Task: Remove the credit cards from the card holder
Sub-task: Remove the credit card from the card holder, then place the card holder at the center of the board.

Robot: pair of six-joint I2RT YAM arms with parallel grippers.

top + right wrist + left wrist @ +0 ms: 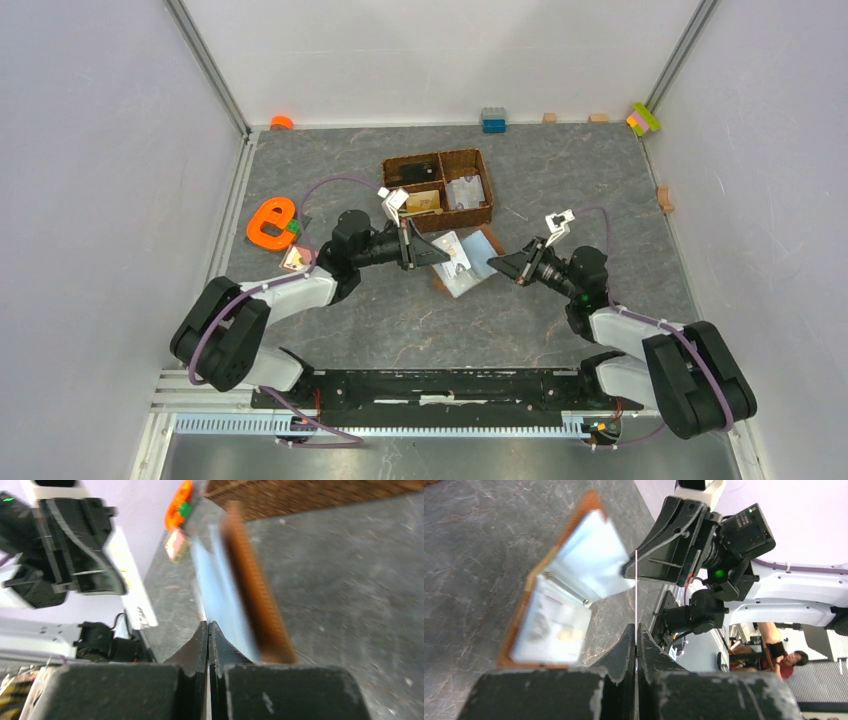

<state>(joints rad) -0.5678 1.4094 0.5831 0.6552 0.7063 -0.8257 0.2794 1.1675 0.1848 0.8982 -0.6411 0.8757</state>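
The card holder (pixel 468 274) lies open mid-table, brown outside and pale grey-blue inside (pixel 555 627). My left gripper (pixel 443 254) reaches it from the left and is shut on a credit card, which shows edge-on as a thin white line (pixel 636 590) rising from the jaws (pixel 637 626). My right gripper (pixel 492 264) comes from the right, shut on the edge of the card holder's right flap (pixel 222 585), which stands tilted up beside its fingertips (pixel 207 623). A gold-tan card (pixel 423 200) and pale cards (pixel 465 190) lie in the woven basket.
The brown woven basket (pixel 484 180) stands just behind the card holder. An orange e-shaped toy (pixel 270 222) and a small pink item (pixel 295 258) lie at the left. A blue block (pixel 493 120) and coloured blocks (pixel 643 118) sit along the back wall.
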